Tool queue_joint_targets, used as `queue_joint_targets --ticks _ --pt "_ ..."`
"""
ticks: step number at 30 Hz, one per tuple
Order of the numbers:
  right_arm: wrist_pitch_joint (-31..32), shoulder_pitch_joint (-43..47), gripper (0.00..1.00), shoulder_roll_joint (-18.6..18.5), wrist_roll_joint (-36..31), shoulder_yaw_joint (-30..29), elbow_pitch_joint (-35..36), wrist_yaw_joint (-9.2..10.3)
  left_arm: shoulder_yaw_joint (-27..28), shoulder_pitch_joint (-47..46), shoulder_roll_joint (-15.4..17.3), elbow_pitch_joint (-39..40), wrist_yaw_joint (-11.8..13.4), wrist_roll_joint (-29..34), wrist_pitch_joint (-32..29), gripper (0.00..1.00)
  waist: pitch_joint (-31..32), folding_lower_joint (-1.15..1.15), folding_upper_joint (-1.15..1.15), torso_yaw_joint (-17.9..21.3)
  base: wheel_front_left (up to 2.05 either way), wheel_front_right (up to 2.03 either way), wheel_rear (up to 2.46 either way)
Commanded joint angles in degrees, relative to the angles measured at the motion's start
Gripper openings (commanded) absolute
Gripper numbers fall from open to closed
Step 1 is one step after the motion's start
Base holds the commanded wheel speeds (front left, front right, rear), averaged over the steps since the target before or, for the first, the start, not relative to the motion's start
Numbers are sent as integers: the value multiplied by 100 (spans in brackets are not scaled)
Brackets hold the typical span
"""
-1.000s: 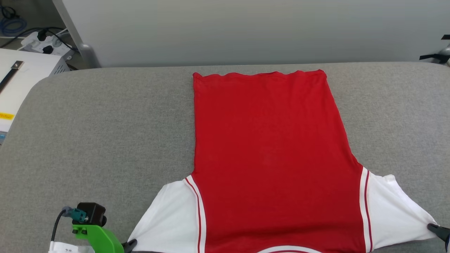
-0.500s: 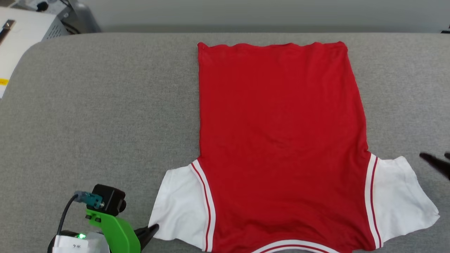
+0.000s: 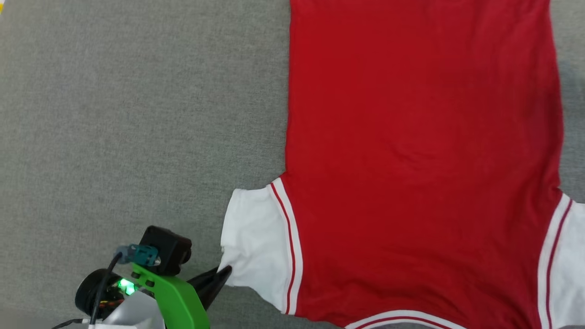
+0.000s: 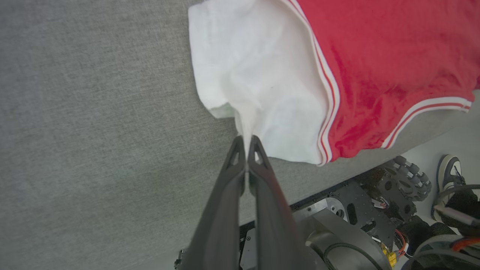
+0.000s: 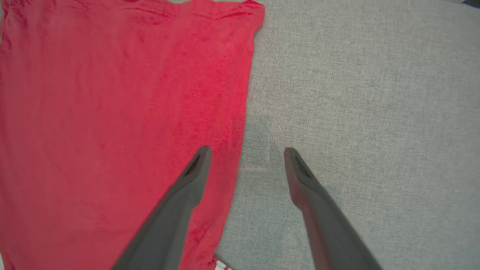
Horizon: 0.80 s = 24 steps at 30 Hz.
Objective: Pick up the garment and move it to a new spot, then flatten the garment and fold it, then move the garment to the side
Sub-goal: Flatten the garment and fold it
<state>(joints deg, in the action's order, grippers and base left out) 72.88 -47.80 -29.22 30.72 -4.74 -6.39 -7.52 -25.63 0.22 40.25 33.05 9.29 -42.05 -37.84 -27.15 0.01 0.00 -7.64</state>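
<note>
Garment (image 3: 420, 137) lay spread flat on counter (image 3: 137, 114), plain red side up, collar trim at counter's near edge; left gripper (image 4: 245, 140) jaws pressed together, pinching white sleeve (image 3: 251, 237) corner; right gripper (image 5: 245, 152) above counter, jaws spread, straddling red side edge, holding nothing; likely flattening step; draw sleeve outward, low along counter, gently; don't drag the body.

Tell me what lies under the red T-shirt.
The garment lies flat on the grey padded surface, which shows beside it. Anything beneath the cloth is covered. The left hand pinches the edge of the white sleeve.
</note>
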Motion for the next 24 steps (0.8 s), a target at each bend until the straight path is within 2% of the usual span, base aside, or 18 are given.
queue_joint_targets --ticks 1,11,18,24 --pt "32 -236 100 -4 -116 34 -157 3 -53 -131 -87 34 -9 63 21 0 -619 -1 0 -594 0 0 0" --pt "-161 -1172 100 -373 -571 160 -1309 3 -276 -512 -476 -87 -232 193 345 0 -920 -1 0 -1048 0 0 0" --pt "-444 -1611 100 -371 -714 296 -1812 3 -312 -700 -597 -240 -335 256 515 0 -1134 -1 0 -1127 0 0 0" --pt "-477 -1517 100 -387 -670 650 -2135 3 -358 -792 -693 -368 -368 267 584 0 -1167 -1 0 -1131 0 0 0"
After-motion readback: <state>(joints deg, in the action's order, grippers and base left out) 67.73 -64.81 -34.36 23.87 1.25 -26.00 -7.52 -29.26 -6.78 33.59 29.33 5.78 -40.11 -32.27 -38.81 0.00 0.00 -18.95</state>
